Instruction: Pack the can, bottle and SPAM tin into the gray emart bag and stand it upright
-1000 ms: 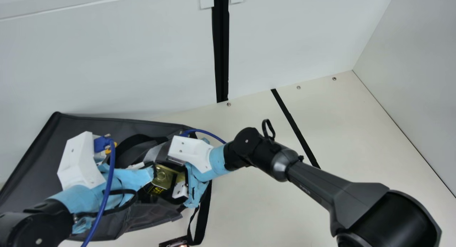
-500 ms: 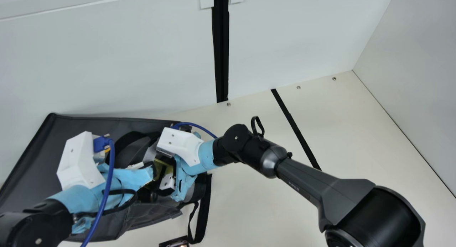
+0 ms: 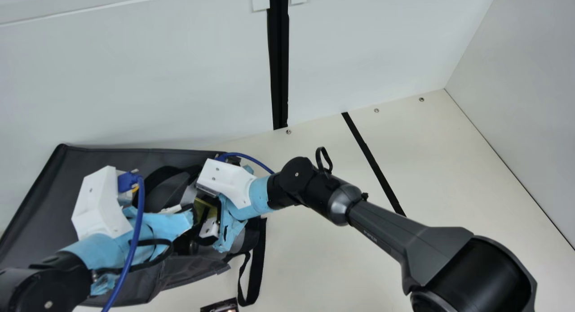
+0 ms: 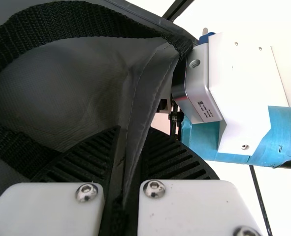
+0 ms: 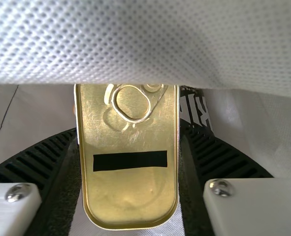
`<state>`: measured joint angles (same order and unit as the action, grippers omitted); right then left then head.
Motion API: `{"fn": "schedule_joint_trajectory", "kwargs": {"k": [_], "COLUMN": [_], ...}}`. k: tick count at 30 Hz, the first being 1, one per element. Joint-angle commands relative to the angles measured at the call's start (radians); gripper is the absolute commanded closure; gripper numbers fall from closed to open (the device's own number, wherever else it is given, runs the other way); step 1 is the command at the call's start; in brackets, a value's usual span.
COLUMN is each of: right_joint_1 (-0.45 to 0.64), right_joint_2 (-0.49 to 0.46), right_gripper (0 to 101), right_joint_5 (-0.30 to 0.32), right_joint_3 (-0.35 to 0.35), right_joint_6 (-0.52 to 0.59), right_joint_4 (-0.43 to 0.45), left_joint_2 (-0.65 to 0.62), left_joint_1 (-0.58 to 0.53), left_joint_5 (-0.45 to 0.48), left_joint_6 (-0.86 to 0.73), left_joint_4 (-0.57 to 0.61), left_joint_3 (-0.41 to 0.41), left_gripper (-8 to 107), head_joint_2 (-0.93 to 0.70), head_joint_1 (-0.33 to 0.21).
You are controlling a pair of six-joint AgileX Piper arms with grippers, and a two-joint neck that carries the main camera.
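Main view shows the gray emart bag [image 3: 103, 161] across the lower left of the frame, on the cream table [image 3: 350, 262] and close to the white wall [image 3: 157, 73]. Its black strap [image 3: 257, 271] hangs off the bag near the bottom center, above a small dark object [image 3: 220, 306] cut by the bottom edge.

My left gripper [image 3: 175, 224], wrapped in light blue, is over the bag at lower left, with a blue cable [image 3: 138, 240] running beside it. In the left wrist view its 2 black ribbed fingers [image 4: 177, 160] are pinching a seamed fold of the bag's gray fabric, and a black woven handle [image 4: 81, 19] arches across the upper left.

My right gripper [image 3: 210, 227] reaches in from the right to the bag's mouth, left of center. In the right wrist view its 2 fingers [image 5: 224, 157] are pinching the SPAM tin [image 5: 130, 191], 1 on each side. The tin's gold lid faces the camera at the center, its pull ring [image 5: 130, 118] toward the top and 1 black bar lower down. White dotted fabric [image 5: 111, 39] covers the upper part of that frame, and a dark thing with white print [image 5: 197, 105] sits just beside the tin.
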<state>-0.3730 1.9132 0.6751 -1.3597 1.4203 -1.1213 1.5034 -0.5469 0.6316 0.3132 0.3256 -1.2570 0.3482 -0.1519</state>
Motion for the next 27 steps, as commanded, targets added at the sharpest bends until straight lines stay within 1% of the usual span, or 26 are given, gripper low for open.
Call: {"fn": "schedule_joint_trajectory", "kwargs": {"k": [1,9,10,17,27], "right_joint_1": [0.0,0.001,0.003,0.021,0.063], "right_joint_2": [-0.002,-0.012,-0.014,-0.026,-0.058], "right_gripper": [35,8,6,6,6], "right_joint_5": [0.0,0.003,0.004,0.021,0.064], "right_joint_3": [0.001,0.01,0.012,0.02,0.038], "right_joint_6": [-0.002,-0.008,-0.007,-0.005,0.012], "right_joint_4": [0.002,-0.001,-0.001,-0.001,0.001], "left_joint_2": [0.0,0.0,0.0,0.0,0.0], "left_joint_1": [0.0,0.0,0.0,0.0,0.0], "left_joint_5": [0.0,0.0,0.0,0.0,0.0], "left_joint_6": [0.0,0.0,0.0,0.0,0.0], "left_joint_4": [0.0,0.0,0.0,0.0,0.0], "left_joint_3": [0.0,0.0,0.0,0.0,0.0], "left_gripper": [107,107,107,107,107], "head_joint_2": [0.001,0.001,0.001,0.001,0.001], "head_joint_1": [-0.023,-0.023,-0.023,-0.023,-0.023]}}
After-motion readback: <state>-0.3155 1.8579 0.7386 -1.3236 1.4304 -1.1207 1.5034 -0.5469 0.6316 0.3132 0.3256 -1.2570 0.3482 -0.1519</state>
